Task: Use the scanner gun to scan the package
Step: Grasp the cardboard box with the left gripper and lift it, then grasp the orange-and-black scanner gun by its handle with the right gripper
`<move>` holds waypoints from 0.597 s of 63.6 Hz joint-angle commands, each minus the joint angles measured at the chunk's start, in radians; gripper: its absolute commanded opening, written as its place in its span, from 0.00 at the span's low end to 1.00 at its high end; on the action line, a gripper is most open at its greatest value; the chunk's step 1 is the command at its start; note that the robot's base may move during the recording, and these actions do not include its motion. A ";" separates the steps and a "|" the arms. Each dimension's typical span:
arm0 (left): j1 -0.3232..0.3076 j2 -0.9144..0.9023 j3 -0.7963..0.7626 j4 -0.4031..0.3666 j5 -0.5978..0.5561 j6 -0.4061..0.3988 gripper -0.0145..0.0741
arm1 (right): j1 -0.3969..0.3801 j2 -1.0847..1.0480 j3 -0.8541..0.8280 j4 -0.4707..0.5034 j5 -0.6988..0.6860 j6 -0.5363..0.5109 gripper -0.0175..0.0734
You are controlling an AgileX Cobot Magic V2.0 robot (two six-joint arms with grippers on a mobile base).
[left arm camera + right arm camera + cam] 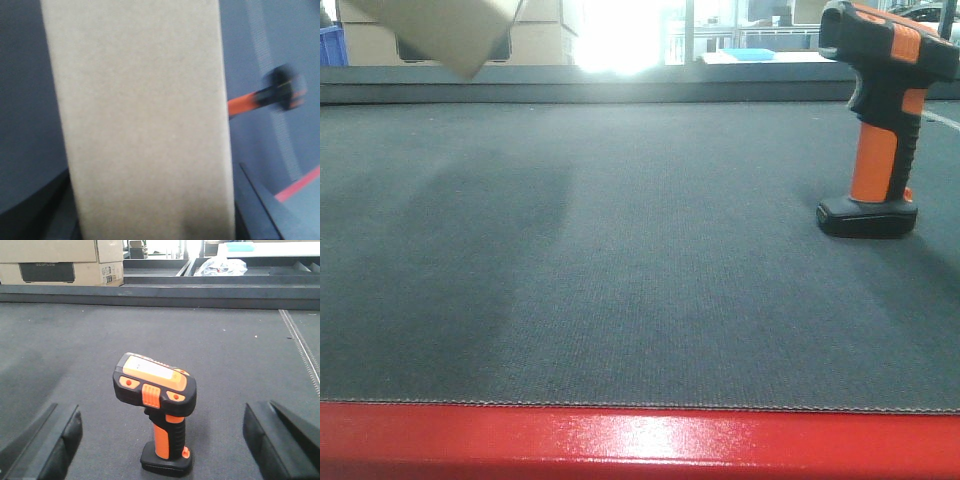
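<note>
1 grey mat (pixel 620 260), scanner gun (pixel 876 160) upright, boxes (pixel 60 262) behind

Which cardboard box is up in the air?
The plain tan package, raised above the mat. The bigger boxes with a dark panel rest at the back.

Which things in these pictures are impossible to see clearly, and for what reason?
- Label on the box: seen in no view. The left wrist view shows one blurred plain face, and the front view cuts the box at the top edge.
- Scanner: blurred in the left wrist view; its window faces away in the right wrist view.
- Left tool: only dark finger edges show; the box hides the contact.
</note>
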 commanded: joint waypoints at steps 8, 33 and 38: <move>0.023 -0.011 0.069 -0.031 -0.006 0.015 0.04 | 0.021 0.003 -0.001 -0.001 -0.010 -0.005 0.81; 0.023 -0.011 0.167 0.027 -0.006 0.015 0.04 | 0.066 0.020 0.226 0.001 -0.288 -0.005 0.81; 0.021 -0.011 0.167 0.027 -0.006 0.015 0.04 | 0.066 0.055 0.276 0.006 -0.371 -0.005 0.81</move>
